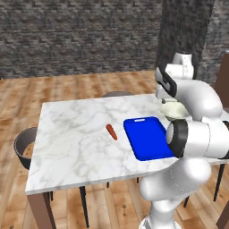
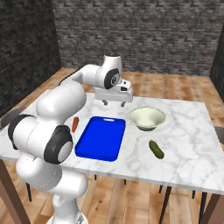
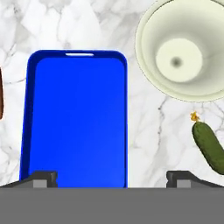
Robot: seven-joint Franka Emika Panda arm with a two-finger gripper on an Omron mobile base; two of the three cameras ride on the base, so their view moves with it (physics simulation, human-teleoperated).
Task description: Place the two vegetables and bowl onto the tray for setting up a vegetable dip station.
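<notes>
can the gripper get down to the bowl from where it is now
Probably yes. The open gripper hangs high above the tray, toward its bowl-side edge, and the bowl sits uncovered beside it on the marble. Nothing stands between them; the cucumber lies apart, nearer the table's front edge.

desk (image 1: 76, 147): we see a white marble top on brown legs | chairs: we spot one dark round seat (image 1: 24, 147) tucked at the near left edge, another (image 1: 117, 94) at the far side | floor (image 1: 89, 85): we note wooden planks | wall (image 1: 76, 36): we see dark grey brick behind
</notes>
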